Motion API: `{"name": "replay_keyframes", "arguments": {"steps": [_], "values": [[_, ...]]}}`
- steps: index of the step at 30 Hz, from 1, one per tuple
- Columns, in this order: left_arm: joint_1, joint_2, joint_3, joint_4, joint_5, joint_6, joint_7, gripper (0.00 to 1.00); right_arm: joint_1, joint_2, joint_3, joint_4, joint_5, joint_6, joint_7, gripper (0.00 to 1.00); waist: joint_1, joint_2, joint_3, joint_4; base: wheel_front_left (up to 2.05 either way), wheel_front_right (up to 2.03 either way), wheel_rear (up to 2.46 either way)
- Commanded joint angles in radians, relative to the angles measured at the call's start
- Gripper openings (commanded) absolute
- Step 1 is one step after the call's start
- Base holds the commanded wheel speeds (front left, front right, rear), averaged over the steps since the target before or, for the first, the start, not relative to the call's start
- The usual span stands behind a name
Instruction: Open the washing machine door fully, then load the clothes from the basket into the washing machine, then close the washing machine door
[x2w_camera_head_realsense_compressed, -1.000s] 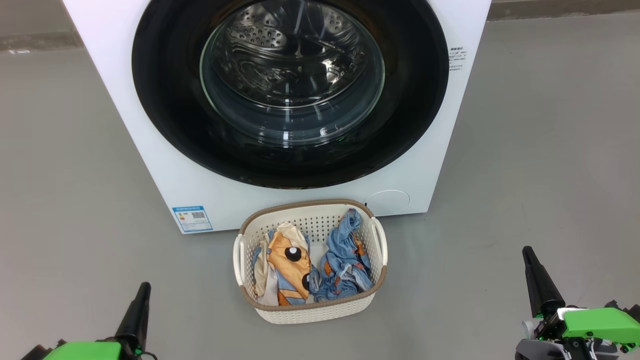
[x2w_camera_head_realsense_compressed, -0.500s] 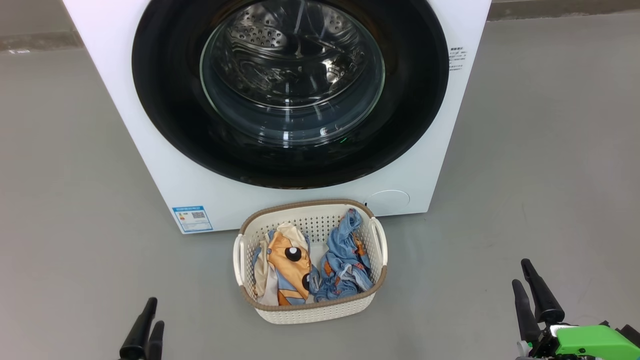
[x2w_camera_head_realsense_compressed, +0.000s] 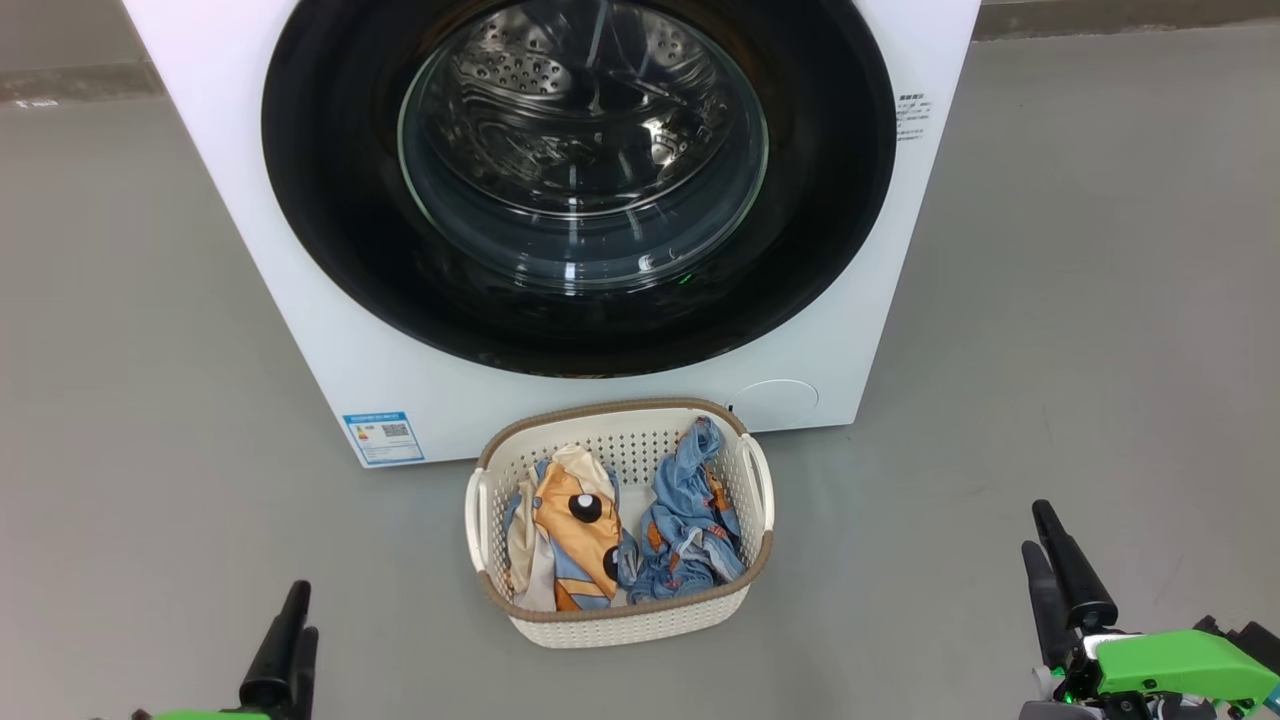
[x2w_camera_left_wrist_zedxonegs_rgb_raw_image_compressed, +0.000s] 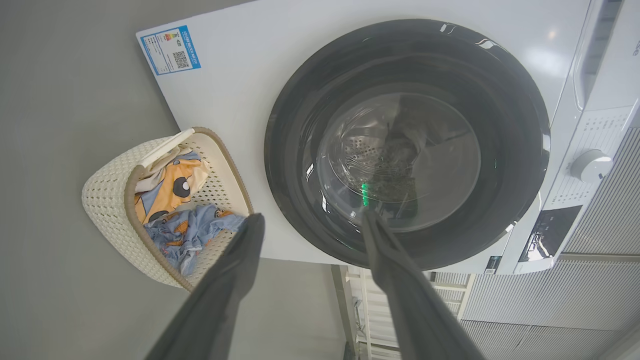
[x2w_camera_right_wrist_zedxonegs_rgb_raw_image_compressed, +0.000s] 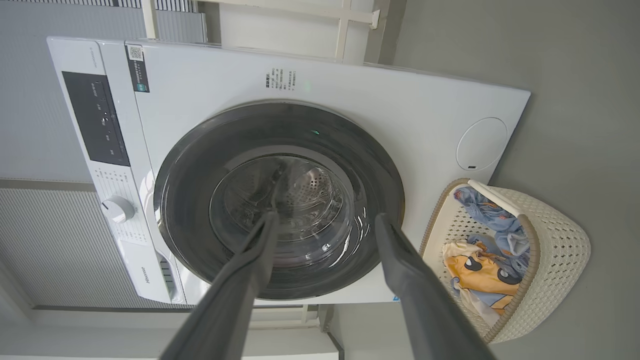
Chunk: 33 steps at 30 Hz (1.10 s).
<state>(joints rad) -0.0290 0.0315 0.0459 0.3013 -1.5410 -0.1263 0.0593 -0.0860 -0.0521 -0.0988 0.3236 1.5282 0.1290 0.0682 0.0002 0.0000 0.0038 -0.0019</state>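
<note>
While parked low either side of the basket (x2w_camera_head_realsense_compressed: 620, 625), spread wide, gripping nothing: left gripper (x2w_camera_left_wrist_zedxonegs_rgb_raw_image_compressed: 311, 217), right gripper (x2w_camera_right_wrist_zedxonegs_rgb_raw_image_compressed: 326, 216). Clothes (x2w_camera_head_realsense_compressed: 620, 540) inside; washing machine door (x2w_camera_head_realsense_compressed: 320, 200) shut.

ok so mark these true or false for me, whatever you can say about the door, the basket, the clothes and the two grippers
1. The washing machine door is shut. True.
2. The orange garment and the light blue garment both lie in the basket. True.
3. The basket stands on top of the washing machine. False: it stands on the floor, right in front of the machine.
4. The left gripper is shut on the orange garment. False: it is open and empty, apart from the basket.
5. The right gripper is open and holds nothing. True.
</note>
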Motion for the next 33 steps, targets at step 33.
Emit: {"name": "replay_keyframes", "arguments": {"steps": [33], "values": [[-0.069,0.107,-0.079,-0.085,0.472,-0.002,-0.103,1.00,-0.126,-0.077,0.121,0.007,-0.477,0.001,-0.107,1.00,-0.0002,0.0000,-0.002,0.003,0.00,0.00,0.00]]}}
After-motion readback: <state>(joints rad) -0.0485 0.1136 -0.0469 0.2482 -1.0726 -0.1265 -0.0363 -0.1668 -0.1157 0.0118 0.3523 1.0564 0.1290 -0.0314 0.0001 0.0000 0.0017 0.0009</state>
